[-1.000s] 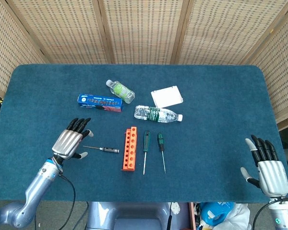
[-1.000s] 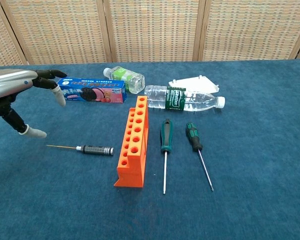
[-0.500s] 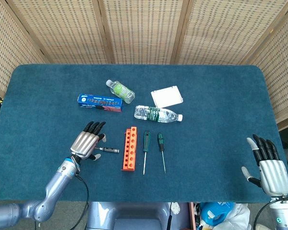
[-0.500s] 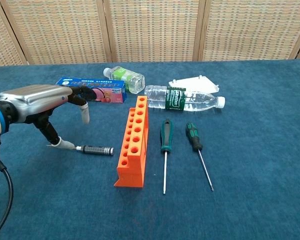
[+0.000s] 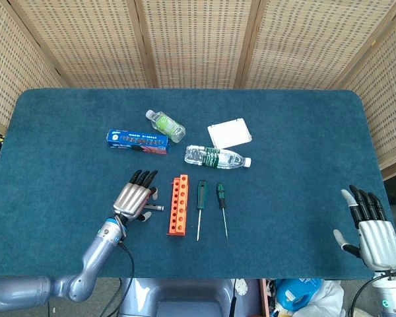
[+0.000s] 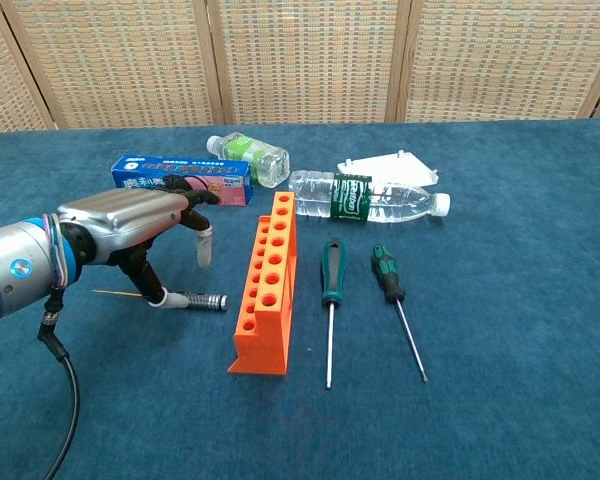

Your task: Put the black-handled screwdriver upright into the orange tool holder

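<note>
The left hand (image 6: 130,225) hovers low over the black-handled screwdriver (image 6: 195,300), palm down, its fingers (image 6: 202,247) spread and hanging toward the blue counter (image 6: 500,400). One pale fingertip hangs just on the near side of the screwdriver, close to where the thin shaft meets the knurled black handle; nothing is gripped, and the tool lies flat on the counter. Its handle end points toward the orange tool holder (image 6: 267,285), which stands just beyond the fingertips with its row of holes facing up, all of them unfilled.

On the far side of the holder from the fingers lie two green-handled screwdrivers (image 6: 329,300), side by side, tips toward the near edge. Past the fingertips, farther back on the counter, sit a blue biscuit box (image 6: 185,178), a small bottle with a green label (image 6: 248,155), a clear water bottle (image 6: 365,198) lying on its side, and a white card (image 5: 229,133).

The right hand (image 5: 371,224) shows only in the head view, at the near corner of the counter, well apart from everything, fingers open and extended, holding nothing.
</note>
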Motion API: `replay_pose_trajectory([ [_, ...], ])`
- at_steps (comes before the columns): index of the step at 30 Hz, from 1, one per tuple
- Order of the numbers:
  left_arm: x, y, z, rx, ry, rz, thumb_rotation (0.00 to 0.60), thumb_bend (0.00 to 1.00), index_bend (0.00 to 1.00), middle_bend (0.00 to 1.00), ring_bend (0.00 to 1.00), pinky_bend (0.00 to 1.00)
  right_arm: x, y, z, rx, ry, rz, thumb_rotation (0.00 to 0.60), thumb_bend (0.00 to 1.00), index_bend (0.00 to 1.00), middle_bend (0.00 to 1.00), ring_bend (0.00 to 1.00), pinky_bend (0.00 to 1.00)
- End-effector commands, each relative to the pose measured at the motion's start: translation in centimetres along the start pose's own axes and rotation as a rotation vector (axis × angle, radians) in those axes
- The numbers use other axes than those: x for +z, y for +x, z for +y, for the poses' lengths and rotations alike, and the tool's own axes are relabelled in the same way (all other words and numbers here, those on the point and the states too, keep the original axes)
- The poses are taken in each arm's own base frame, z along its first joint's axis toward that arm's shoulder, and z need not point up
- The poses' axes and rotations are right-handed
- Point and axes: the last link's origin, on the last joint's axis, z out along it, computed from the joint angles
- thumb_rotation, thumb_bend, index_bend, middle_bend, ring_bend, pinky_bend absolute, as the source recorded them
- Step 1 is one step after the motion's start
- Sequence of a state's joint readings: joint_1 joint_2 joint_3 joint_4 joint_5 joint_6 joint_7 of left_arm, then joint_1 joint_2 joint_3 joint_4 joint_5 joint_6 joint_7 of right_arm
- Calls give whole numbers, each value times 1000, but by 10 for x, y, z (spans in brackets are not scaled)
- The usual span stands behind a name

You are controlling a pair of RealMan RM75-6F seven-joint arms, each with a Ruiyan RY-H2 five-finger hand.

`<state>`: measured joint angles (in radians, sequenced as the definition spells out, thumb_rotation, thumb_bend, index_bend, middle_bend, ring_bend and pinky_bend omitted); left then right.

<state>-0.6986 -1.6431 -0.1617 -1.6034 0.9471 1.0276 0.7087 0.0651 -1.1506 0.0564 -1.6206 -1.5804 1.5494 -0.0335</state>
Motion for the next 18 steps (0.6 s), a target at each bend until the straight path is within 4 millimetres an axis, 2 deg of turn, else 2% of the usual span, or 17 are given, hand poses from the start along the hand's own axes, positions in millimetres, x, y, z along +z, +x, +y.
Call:
replay_pose_trajectory([
  [1, 4, -2, 5, -2, 3, -2, 600, 237, 449, 0, 0, 0, 0, 0, 1, 2, -3, -3, 600, 283, 0, 0, 0, 0],
  [18, 12, -9, 14, 8, 23, -19, 600, 261, 472, 0, 0, 0, 1, 1, 3, 14, -9, 0, 600, 282, 0, 0, 0, 0],
])
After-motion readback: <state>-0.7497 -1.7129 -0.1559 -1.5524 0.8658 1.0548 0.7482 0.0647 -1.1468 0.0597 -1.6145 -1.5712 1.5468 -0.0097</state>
